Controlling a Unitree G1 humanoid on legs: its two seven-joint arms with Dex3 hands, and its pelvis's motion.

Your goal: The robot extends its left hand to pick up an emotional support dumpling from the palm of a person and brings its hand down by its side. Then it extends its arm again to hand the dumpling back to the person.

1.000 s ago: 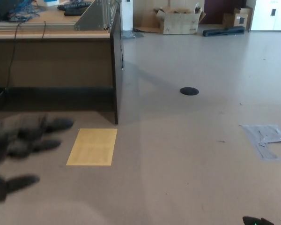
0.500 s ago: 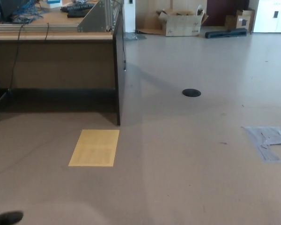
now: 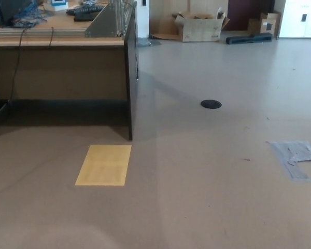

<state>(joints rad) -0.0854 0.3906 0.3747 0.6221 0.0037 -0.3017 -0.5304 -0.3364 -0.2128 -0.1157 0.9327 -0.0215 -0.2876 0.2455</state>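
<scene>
1. Neither hand in view, so finger state impossible to tell.
2. No dumpling visible anywhere.
3. Yellow floor patch (image 3: 103,165) at eight o'clock, just below desk (image 3: 62,67).
4. Black floor disc (image 3: 211,104) at two o'clock.

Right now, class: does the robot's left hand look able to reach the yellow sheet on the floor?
Hard to say, probably not at once. The yellow sheet lies flat on bare floor beside the desk with nothing around it, but neither hand is in view, so reach cannot be judged.

Soft even daylight, mild blur
</scene>
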